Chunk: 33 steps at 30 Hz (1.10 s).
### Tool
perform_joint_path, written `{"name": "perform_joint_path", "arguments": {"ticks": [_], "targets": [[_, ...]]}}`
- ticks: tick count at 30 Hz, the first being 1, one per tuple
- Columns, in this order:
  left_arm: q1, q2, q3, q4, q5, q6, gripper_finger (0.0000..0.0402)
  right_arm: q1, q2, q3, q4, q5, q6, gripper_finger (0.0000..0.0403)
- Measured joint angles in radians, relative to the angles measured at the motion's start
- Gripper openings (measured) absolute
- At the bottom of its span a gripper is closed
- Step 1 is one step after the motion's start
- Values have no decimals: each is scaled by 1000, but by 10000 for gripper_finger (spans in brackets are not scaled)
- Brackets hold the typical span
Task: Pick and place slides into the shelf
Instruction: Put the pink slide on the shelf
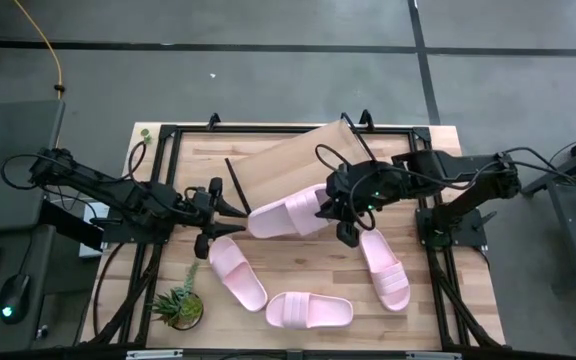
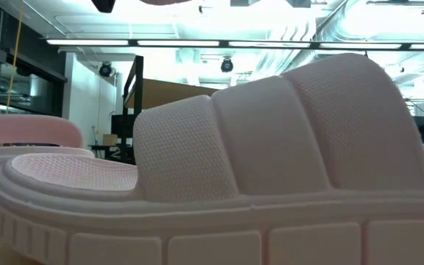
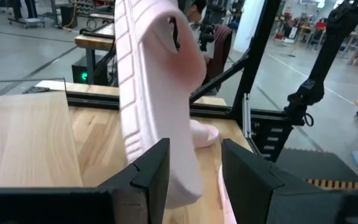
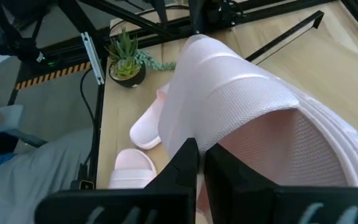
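One light-pink slide [image 1: 286, 216] hangs in the air by the near edge of the slanted wooden shelf [image 1: 288, 158]. My right gripper [image 1: 330, 205] is shut on its strap end. My left gripper [image 1: 240, 210] is open, its fingers standing on either side of the slide's other end [image 3: 182, 174]. Three more slides lie flat on the tabletop: one [image 1: 236, 272] below the left gripper, one [image 1: 310, 310] by the near edge, one [image 1: 383, 268] below the right gripper. In the low view the near-edge slide [image 2: 271, 169] fills the picture. My right gripper [image 4: 202, 168] pinches the edge of the slide's wide strap [image 4: 219, 138] between its two fingers, coming from the table's right and slanting down. The slide is lifted off the table and turned onto its side. My left gripper: I cannot tell whether its fingers [image 3: 149, 177] touch the slide's end.
A small potted plant [image 1: 180, 305] stands at the table's near left corner. A black metal frame [image 1: 168, 135] runs round the tabletop, and a thin black bar [image 1: 236, 182] slants at the shelf's left side. Bare wood [image 1: 308, 255] lies between the slides.
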Motion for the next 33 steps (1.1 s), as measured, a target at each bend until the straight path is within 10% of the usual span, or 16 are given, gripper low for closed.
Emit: {"name": "perform_joint_path", "arguments": {"ticks": [25,33], "targets": [[1,-1,0,-18,-35,-150,130,22,0,0,46,1,-62,0],[1,-1,0,-23,-35,-142,195,19,0,0,57,8,-70,0]]}}
